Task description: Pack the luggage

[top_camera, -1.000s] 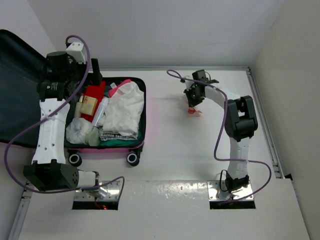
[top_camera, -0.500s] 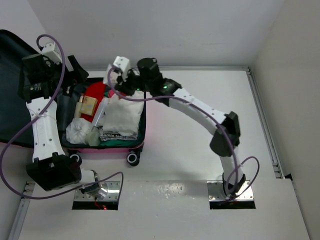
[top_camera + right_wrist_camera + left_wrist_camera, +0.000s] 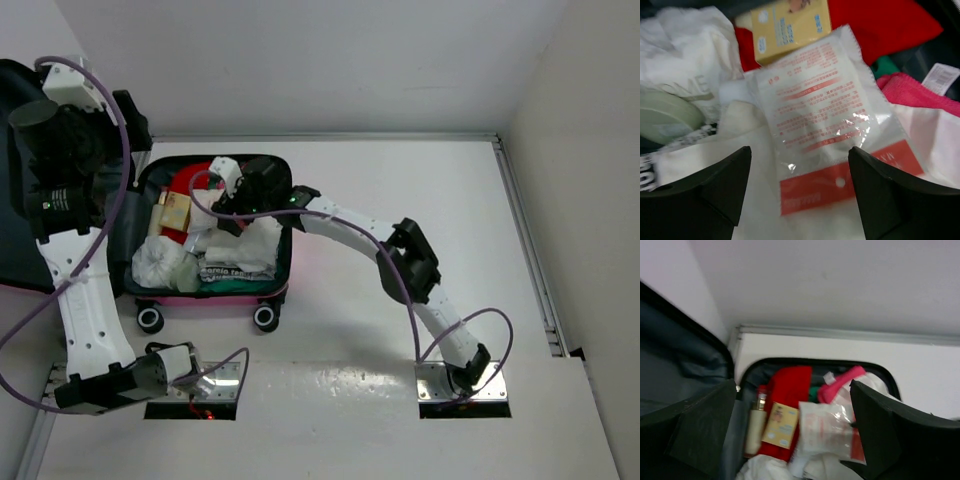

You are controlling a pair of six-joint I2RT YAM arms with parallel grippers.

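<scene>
shows the luggage (image 3: 215,296) lying open at nine o'clock on the table, lid tipped back toward nine, heaped with clothes and toiletries. finds a packet (image 3: 825,115) laid flat on top of white cloth (image 3: 685,40), a yellow box (image 3: 790,22) at its nine and a pink towel (image 3: 912,90) at its one, likely so the lid can shut over it. has the right arm stretched long and low from five o'clock, with the right gripper (image 3: 799,175) just above the packet, fingers parted, pinching nothing. sets the left arm reared tall at nine o'clock, the left gripper (image 3: 792,415) spread wide, empty, pointing nearly level high over the case's lid side, seemingly out of the right arm's way.
</scene>
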